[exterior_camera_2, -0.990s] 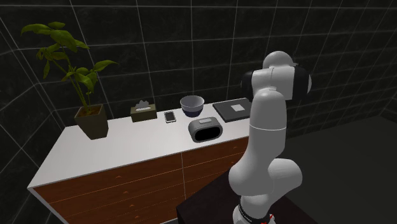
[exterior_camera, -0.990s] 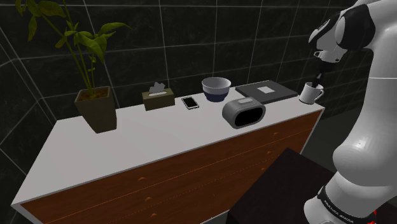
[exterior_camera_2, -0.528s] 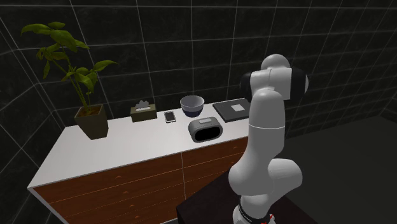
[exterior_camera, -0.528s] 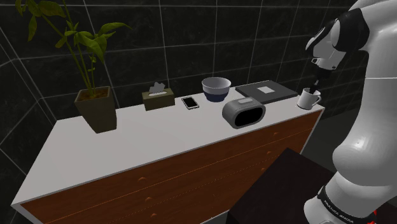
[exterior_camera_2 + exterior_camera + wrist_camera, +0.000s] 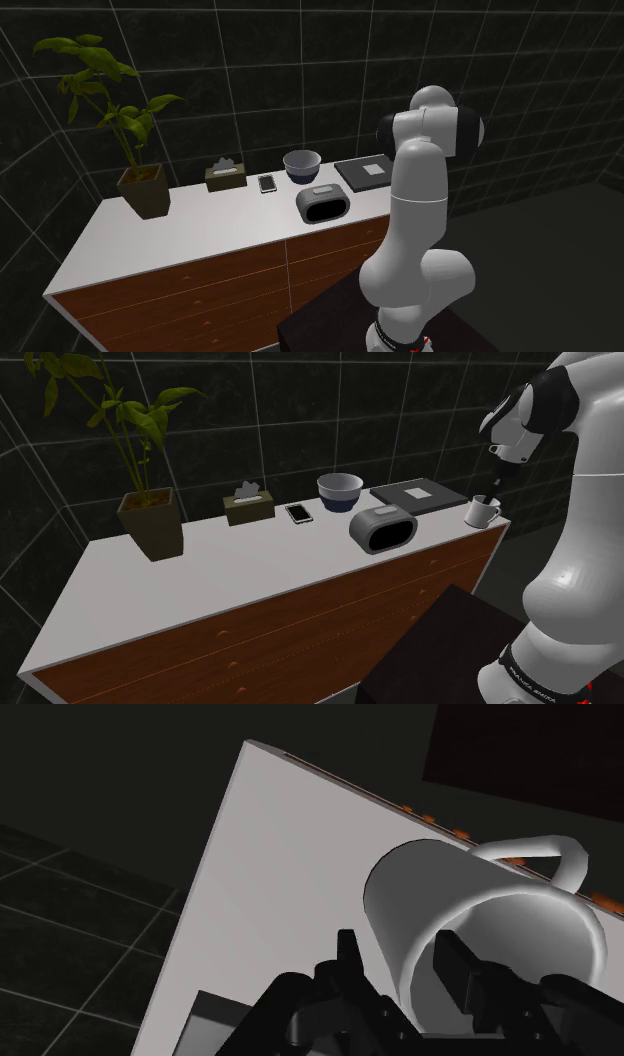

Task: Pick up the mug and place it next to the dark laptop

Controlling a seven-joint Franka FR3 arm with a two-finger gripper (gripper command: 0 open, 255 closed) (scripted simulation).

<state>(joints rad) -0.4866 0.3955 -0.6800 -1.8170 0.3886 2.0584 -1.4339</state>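
Note:
A white mug (image 5: 482, 512) stands upright at the counter's (image 5: 250, 562) right end in the shoulder view. It sits close beside the dark closed laptop (image 5: 420, 494), on the side nearer the counter's corner. My black gripper (image 5: 497, 480) hangs straight above it. In the wrist view the gripper (image 5: 400, 949) straddles the rim of the mug (image 5: 400, 894). One finger (image 5: 348, 956) is outside the wall and the other inside the cup, slightly parted from it. The laptop (image 5: 366, 170) also shows in the second exterior view, where the arm hides the mug.
Along the counter from the shoulder view's left stand a potted plant (image 5: 152, 522), a tissue box (image 5: 248, 508), a phone (image 5: 298, 512), a bowl (image 5: 340, 490) and a grey rounded device (image 5: 383, 530). The mug sits near the counter's edge (image 5: 240, 824). My dark stand (image 5: 450, 642) is below.
The mug has come down from just above the counter's end to rest on it beside the laptop. The fingers have eased apart from the mug's wall.

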